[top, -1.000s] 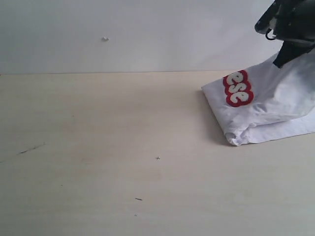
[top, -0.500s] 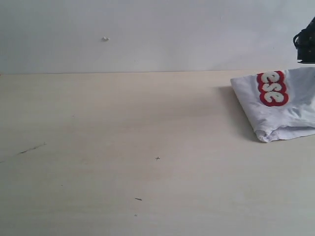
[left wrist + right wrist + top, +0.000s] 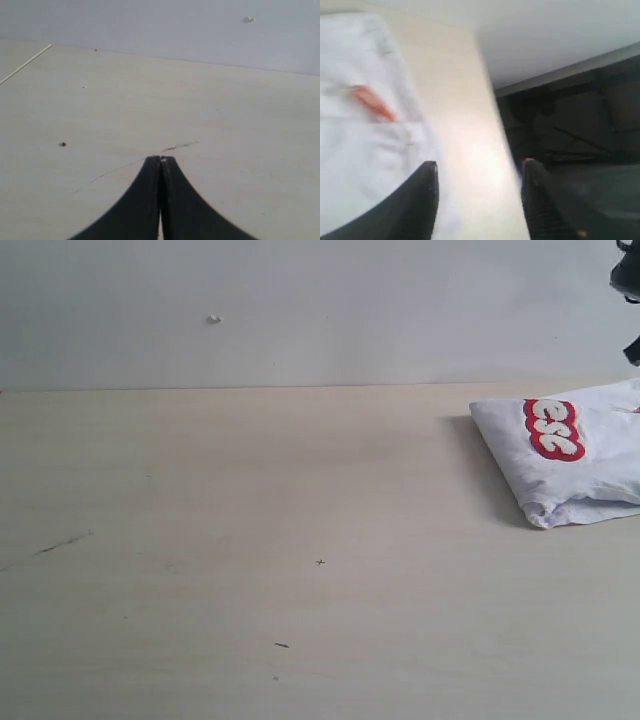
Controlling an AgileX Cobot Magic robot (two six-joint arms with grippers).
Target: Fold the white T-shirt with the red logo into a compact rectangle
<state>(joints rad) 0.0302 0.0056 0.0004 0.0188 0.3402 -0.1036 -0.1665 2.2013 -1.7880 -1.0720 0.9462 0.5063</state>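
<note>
Exterior view: white T-shirt (image 3: 600,475) lies only partly folded at far right of table (image 3: 300,520), red logo (image 3: 553,428) upward. Right gripper (image 3: 480,172) spread, empty, beside the cloth; fold not yet done. Left gripper (image 3: 161,160) pinched closed, idle over bare tabletop.

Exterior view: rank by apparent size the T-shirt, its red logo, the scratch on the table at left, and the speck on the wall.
1. white T-shirt, though the frame cuts it off
2. red logo
3. table scratch, long but thin
4. wall speck

A lab-like test bench: bare pale tabletop (image 3: 250,540), blank white wall (image 3: 350,300).
</note>
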